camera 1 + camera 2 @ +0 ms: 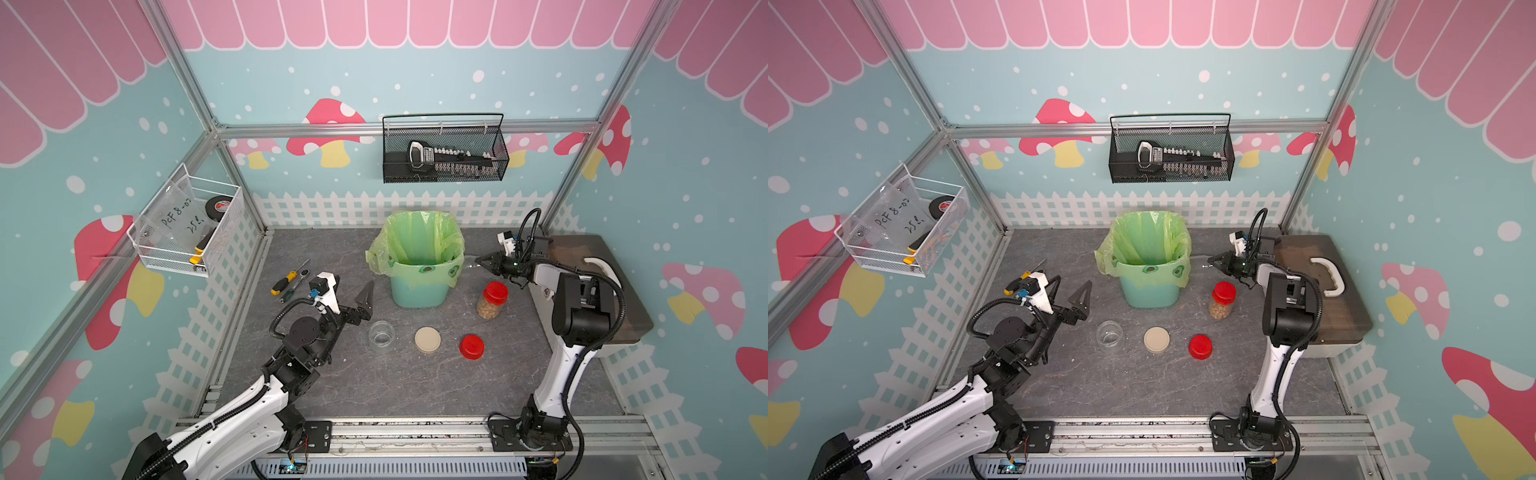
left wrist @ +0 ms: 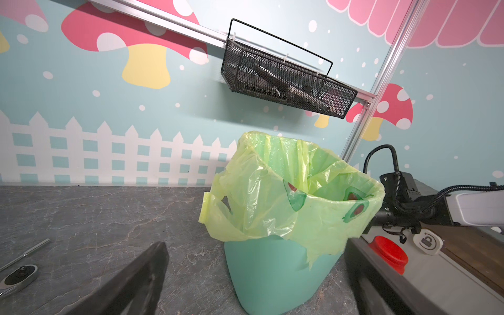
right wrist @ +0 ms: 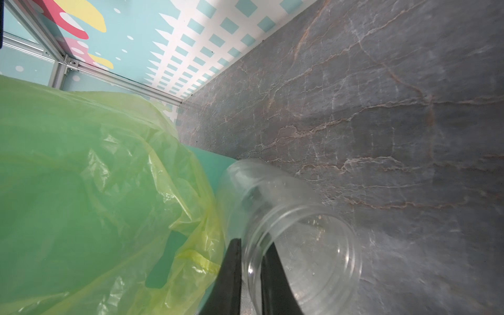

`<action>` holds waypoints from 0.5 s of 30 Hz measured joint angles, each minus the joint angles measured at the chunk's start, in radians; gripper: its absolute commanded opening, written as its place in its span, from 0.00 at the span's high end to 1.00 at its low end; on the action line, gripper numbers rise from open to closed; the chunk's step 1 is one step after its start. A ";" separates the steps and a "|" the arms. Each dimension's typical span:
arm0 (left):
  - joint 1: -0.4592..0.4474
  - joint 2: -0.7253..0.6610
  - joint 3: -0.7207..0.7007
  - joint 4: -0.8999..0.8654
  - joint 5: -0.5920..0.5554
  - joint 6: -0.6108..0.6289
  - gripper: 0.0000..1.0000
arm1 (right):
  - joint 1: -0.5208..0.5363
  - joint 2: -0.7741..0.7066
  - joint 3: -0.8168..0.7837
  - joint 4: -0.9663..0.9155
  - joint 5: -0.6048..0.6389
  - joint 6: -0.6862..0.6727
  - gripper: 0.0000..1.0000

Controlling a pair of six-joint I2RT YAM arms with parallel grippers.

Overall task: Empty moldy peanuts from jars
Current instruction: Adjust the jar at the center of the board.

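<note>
Closest to the camera, the left arm (image 1: 232, 419) reaches over the grey table (image 1: 374, 386). Its left gripper (image 1: 349, 298) hovers above the surface with the jaws wide apart and nothing between them. In the left wrist view the black fingers (image 2: 131, 283) stand on both sides of the bin.

On the right side of the table sits a box with a wooden top (image 1: 631, 316), and the right arm (image 1: 577, 311) rises in front of it. A teal bin (image 1: 419, 289) lined with a green bag (image 1: 419, 237) stands in the middle, near the back wall. Above it a black mesh basket (image 1: 444, 153) hangs on that wall, and a white wire basket (image 1: 187, 228) hangs on the left wall.

The right gripper (image 3: 252, 245) is just beside the right side of the bin. Its jaws are clamped on the rim of an empty clear jar (image 3: 286, 218), one finger inside the mouth and one outside. This jar is tilted, close against the bag; whether it touches the bag I cannot tell.

A closed jar with a red lid (image 1: 491, 300) stands upright between the bin and the right arm, and the moldy peanuts (image 1: 485, 311) fill its lower part. In front of the bin a second empty jar (image 1: 381, 336) stands open on the table. To its right lie a beige lid (image 1: 427, 340) and then a loose red lid (image 1: 471, 347), each apart from the others. A ratchet (image 1: 300, 277) and a screwdriver (image 1: 280, 283) lie near the left gripper.
</note>
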 measured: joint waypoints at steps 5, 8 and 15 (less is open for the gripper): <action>0.001 0.000 0.000 0.000 0.000 -0.001 0.01 | 0.010 -0.074 0.042 -0.137 0.102 -0.089 0.99; 0.001 0.000 0.000 0.001 0.001 -0.001 0.01 | 0.014 -0.124 0.071 -0.237 0.188 -0.146 1.00; 0.003 0.008 0.000 0.002 0.006 -0.008 0.01 | 0.060 -0.208 0.179 -0.504 0.408 -0.272 1.00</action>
